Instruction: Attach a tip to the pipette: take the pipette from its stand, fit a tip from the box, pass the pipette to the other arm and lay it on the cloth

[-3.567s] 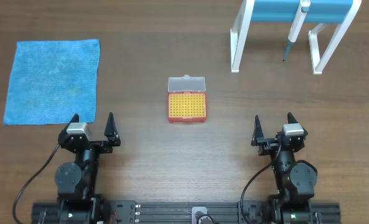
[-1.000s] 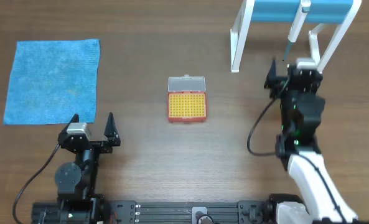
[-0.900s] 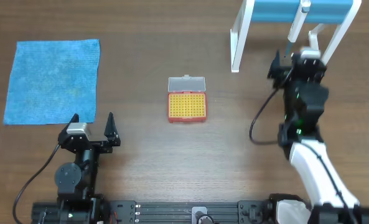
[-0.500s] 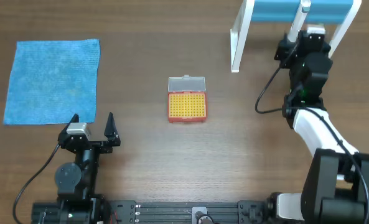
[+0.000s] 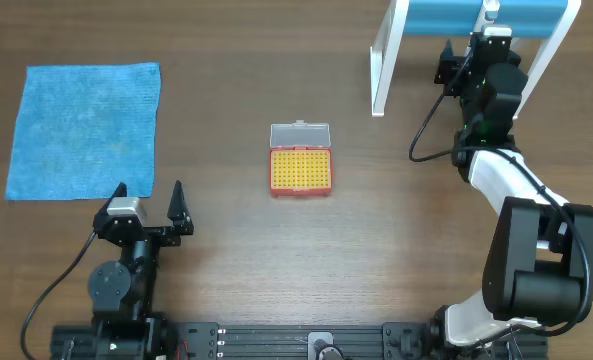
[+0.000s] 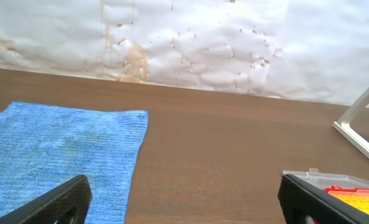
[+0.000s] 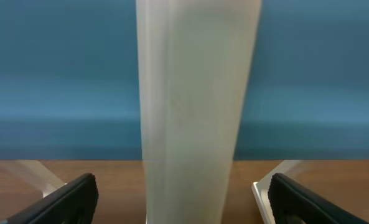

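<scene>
Blurred pipette (image 7: 196,106), both ends out of frame; tip box (image 6: 352,190) partly beyond edge.

We look for words and numbers. We can read none on any of the things here.

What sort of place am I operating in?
Probably a lab-style bench setup: a pipette hangs in a blue-and-white stand, a box of yellow tips and a blue cloth lie on a wooden tabletop.

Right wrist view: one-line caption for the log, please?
Open jaws of the right gripper flank the pipette hanging on its blue stand.
</scene>
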You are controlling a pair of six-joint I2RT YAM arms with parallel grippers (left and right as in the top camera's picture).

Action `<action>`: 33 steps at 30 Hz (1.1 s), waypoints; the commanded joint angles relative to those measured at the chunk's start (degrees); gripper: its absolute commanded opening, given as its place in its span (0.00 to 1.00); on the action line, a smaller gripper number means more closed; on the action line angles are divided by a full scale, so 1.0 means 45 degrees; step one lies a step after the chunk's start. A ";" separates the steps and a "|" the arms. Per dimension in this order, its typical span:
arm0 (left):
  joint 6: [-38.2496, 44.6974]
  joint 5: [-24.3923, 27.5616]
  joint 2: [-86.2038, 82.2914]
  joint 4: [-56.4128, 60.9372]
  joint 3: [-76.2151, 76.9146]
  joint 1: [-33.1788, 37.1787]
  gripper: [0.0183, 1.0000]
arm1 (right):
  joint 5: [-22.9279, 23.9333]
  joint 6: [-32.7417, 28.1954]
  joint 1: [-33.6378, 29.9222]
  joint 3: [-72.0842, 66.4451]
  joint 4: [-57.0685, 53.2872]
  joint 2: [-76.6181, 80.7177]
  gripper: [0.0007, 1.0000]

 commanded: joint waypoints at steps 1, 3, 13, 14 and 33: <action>0.0170 -0.0112 -0.0107 -0.0068 -0.0029 -0.0039 0.97 | -0.0117 -0.0194 -0.0301 0.0345 0.0141 0.0287 0.88; 0.0170 -0.0112 -0.0107 -0.0068 -0.0029 -0.0039 0.97 | -0.0121 -0.0189 -0.0330 0.0345 0.0364 0.0393 0.88; 0.0170 -0.0112 -0.0107 -0.0068 -0.0029 -0.0039 0.97 | -0.0656 -0.0180 -0.0291 0.0345 0.1166 0.0627 0.88; 0.0170 -0.0112 -0.0107 -0.0068 -0.0029 -0.0039 0.97 | -0.0714 -0.0180 -0.0282 0.0345 0.1025 0.0627 0.87; 0.0170 -0.0112 -0.0107 -0.0068 -0.0029 -0.0039 0.97 | -0.0792 -0.0175 -0.0257 0.0345 0.0257 0.0627 0.22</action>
